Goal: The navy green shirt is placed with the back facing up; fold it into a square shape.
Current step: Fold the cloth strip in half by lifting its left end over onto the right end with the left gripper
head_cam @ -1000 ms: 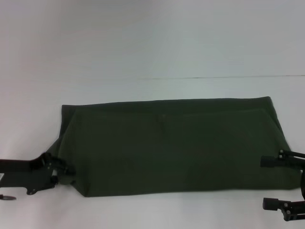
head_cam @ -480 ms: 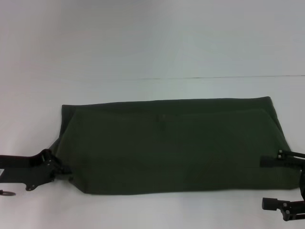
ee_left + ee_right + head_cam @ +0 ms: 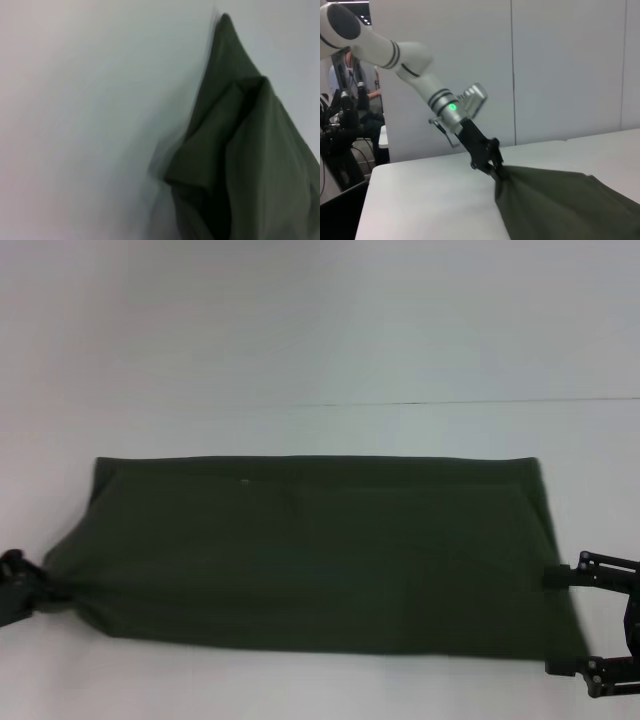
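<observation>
Shirt: the navy green shirt [image 3: 310, 550] lies on the white table [image 3: 300, 340] as 1 long dark band, running almost from the table's left edge to its right edge, nearer the front edge than the back.
Fold state: we judge it already folded lengthwise, with layered cloth showing in the left wrist view [image 3: 240, 150]; a square calls for bringing the 2 short ends together.
Left gripper: the left gripper [image 3: 30, 590] sits at the table's left edge, clamped on the shirt's front-left corner, which is drawn into a taut point; the right wrist view shows the same pinch [image 3: 492, 165].
Right gripper: the right gripper [image 3: 560, 620] is at the shirt's right end near the table's front-right corner, its 2 fingers spread wide apart, 1 beside the edge and 1 at the front corner; it seems to hold nothing, though we cannot tell whether a finger touches the cloth.
Handling: we judge the knit soft, light and limp, so it will sag and bunch wherever it is pinched, and slide easily on the smooth table.
Where to hold: corners of the short ends, taking all layers at once so the fold stays aligned.
</observation>
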Available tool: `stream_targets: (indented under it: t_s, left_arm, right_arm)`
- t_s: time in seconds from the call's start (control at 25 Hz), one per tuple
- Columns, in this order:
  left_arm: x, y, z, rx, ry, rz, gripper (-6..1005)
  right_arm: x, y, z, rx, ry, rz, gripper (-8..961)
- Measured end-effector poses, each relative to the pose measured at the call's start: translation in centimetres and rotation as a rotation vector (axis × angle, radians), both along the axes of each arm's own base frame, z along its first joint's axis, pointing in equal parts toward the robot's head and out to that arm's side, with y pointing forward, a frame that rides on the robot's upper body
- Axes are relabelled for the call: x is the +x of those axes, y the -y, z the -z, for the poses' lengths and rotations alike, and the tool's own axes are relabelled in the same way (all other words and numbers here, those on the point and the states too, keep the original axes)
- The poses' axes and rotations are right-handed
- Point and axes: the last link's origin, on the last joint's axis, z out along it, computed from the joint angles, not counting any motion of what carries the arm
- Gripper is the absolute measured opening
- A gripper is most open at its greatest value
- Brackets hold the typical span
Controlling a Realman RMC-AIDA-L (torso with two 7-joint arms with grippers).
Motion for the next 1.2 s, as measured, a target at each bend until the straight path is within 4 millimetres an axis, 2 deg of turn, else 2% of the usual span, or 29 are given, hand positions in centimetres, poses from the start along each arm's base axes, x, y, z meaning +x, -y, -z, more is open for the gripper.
stream_targets:
  t_s: [0.32, 0.4, 0.56, 0.72, 0.76, 0.84, 0.88, 0.96, 1.0, 1.04, 1.2]
  left_arm:
    - [-1.4, 1.8, -5.2, 0.041, -0.081, 0.030, 26]
    - [-1.5, 1.9, -5.9, 0.048, -0.099, 0.045, 25]
    - [-1.3, 1.7, -5.8, 0.048, -0.103, 0.088, 25]
    - [1.3, -0.2, -5.2, 0.075, -0.027, 0.223, 25]
    - [1.3, -0.2, -5.2, 0.075, -0.027, 0.223, 25]
    - [4.6, -2.0, -4.7, 0.105, 0.072, 0.350, 25]
    - [7.7, -3.5, -4.0, 0.113, 0.150, 0.459, 25]
    - [9.7, -4.4, -3.3, 0.102, 0.189, 0.522, 25]
    - [13.1, -5.7, -1.5, 0.053, 0.220, 0.619, 25]
    - [13.1, -5.7, -1.5, 0.053, 0.220, 0.619, 25]
    - [19.1, -7.2, 3.6, -0.079, 0.224, 0.755, 26]
  right_arm:
    - [0.0, 0.0, 0.2, -0.006, 0.000, 0.012, 911]
    - [0.0, 0.0, 0.2, -0.006, -0.001, 0.014, 911]
    - [0.1, 0.1, 0.4, -0.005, -0.002, 0.028, 910]
    - [0.4, -0.2, 0.3, 0.010, -0.004, 0.066, 910]
    - [0.5, -0.2, 0.3, 0.018, -0.006, 0.076, 910]
    - [0.8, -0.4, 0.0, 0.041, -0.011, 0.103, 910]
    - [1.0, -0.4, -0.1, 0.054, -0.013, 0.122, 910]
    - [1.4, -0.6, -0.3, 0.076, -0.018, 0.159, 910]
    - [1.6, -0.7, -0.5, 0.090, -0.022, 0.182, 910]
    - [1.9, -0.7, -0.6, 0.102, -0.025, 0.203, 910]
    - [2.8, -1.0, -1.2, 0.140, -0.029, 0.285, 910]
